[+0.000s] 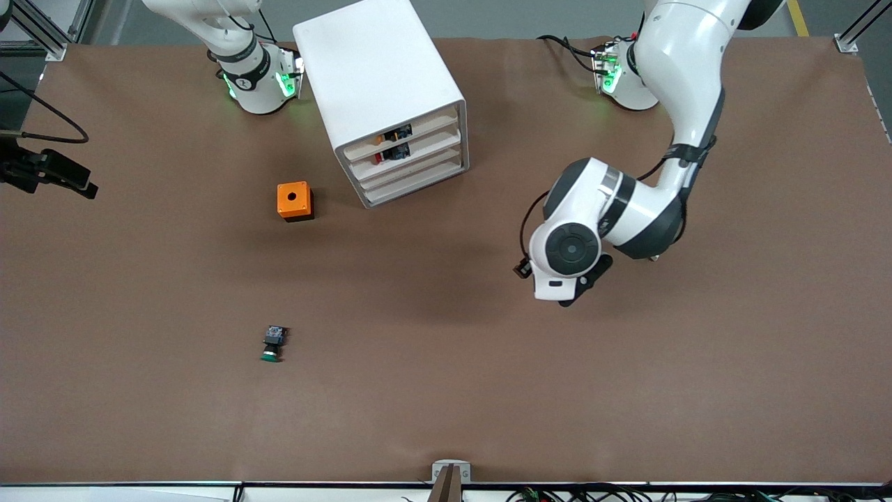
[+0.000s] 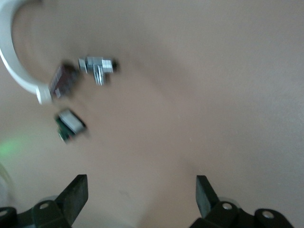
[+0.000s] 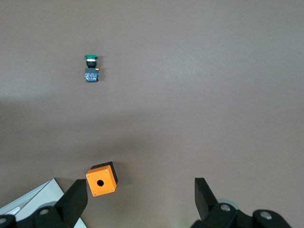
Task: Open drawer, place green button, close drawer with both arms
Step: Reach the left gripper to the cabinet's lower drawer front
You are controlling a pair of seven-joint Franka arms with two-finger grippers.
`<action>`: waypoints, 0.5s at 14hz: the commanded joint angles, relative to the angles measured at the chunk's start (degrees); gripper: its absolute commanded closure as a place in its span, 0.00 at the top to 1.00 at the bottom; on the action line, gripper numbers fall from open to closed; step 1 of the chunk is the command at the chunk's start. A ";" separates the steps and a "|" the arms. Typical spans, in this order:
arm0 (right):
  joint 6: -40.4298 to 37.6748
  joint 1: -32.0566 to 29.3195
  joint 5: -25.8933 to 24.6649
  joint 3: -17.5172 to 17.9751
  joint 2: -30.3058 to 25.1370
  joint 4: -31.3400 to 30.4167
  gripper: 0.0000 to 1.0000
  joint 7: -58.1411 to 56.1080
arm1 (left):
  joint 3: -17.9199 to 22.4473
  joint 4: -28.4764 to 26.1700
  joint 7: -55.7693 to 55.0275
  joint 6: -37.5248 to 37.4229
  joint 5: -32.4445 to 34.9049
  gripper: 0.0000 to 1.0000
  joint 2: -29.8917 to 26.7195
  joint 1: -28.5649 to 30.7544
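The white cabinet (image 1: 380,84) stands between the two arm bases. Its third drawer (image 1: 412,172) counting downward is shut, as are the others. The green-capped button (image 1: 274,344) lies on its side on the brown table, nearer the front camera than the cabinet, and also shows in the right wrist view (image 3: 90,68). My left gripper (image 2: 141,183) is open and empty over bare table. Its wrist (image 1: 571,251) hangs beside the cabinet toward the left arm's end. My right gripper (image 3: 141,186) is open and empty, high over the table toward the right arm's end.
An orange cube with a round hole (image 1: 295,201) sits beside the cabinet toward the right arm's end; it also shows in the right wrist view (image 3: 101,179). The two upper drawers show orange, red and black parts (image 1: 394,143). My black right gripper reaches in at the right arm's end.
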 commanded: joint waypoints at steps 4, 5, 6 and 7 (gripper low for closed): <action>-0.66 -0.09 0.70 -0.06 -0.65 -0.42 1.00 -0.68 | 0.43 1.37 -22.12 0.68 -13.45 1.00 3.66 -0.90; -0.84 -0.17 0.79 -0.06 -0.65 -0.42 1.00 -0.86 | 0.43 1.37 -26.08 0.68 -14.60 1.00 4.19 -1.16; -1.01 -0.17 0.70 -0.06 -0.65 -0.42 1.00 -0.86 | 0.43 1.28 -29.42 0.68 -15.65 1.00 4.89 -1.60; -1.10 -0.17 0.70 -0.06 -0.65 -0.42 1.00 -0.86 | 0.43 0.84 -31.11 0.42 -16.80 1.00 5.42 -2.21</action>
